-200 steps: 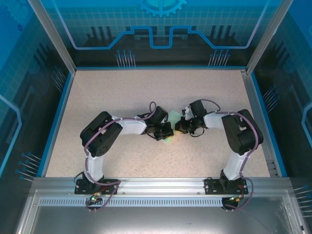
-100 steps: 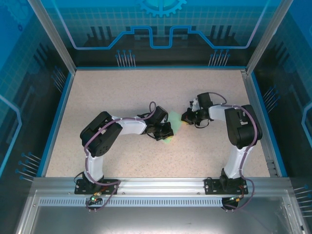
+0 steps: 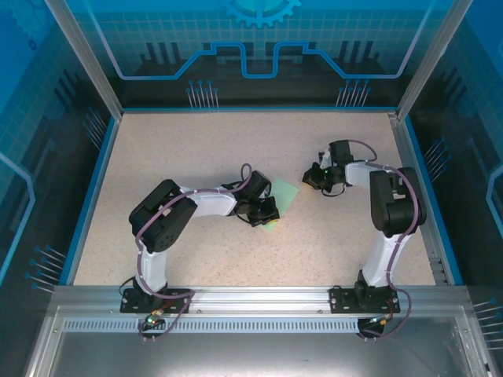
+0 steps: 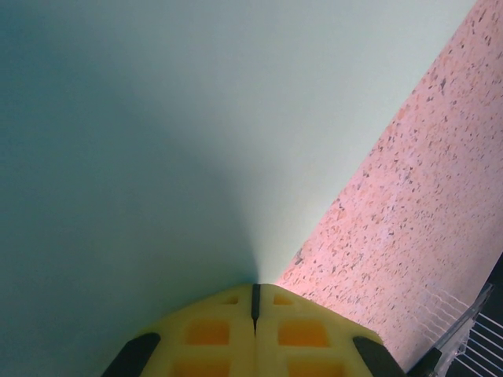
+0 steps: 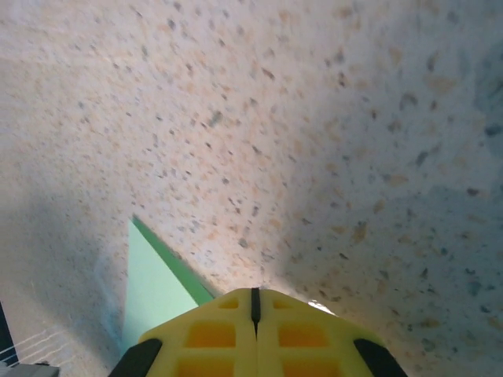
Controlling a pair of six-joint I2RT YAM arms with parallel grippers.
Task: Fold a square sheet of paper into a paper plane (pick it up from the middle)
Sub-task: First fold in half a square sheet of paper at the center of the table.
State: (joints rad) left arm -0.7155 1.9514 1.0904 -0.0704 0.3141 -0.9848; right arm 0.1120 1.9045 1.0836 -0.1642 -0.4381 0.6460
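The pale mint-green paper (image 3: 284, 193) lies folded on the speckled table (image 3: 196, 149) near the middle, partly under my left gripper (image 3: 268, 214). In the left wrist view the paper (image 4: 173, 133) spreads across most of the picture. My left gripper (image 4: 254, 292) is shut, its yellow fingertips (image 4: 228, 314) resting against the sheet near its edge. My right gripper (image 3: 313, 179) hovers to the right of the paper, apart from it. In the right wrist view that gripper (image 5: 254, 297) is shut with nothing in it, and a pointed paper corner (image 5: 151, 292) shows at lower left.
Blue rails (image 3: 92, 196) and clear walls (image 3: 78, 71) fence the table (image 5: 314, 118). A metal beam (image 3: 259, 294) with both arm bases runs along the near edge. Bare tabletop (image 4: 424, 212) shows right of the sheet.
My right gripper has drawn back from the paper, up and to the right, uncovering more of the sheet. The left arm has stayed put on the paper.
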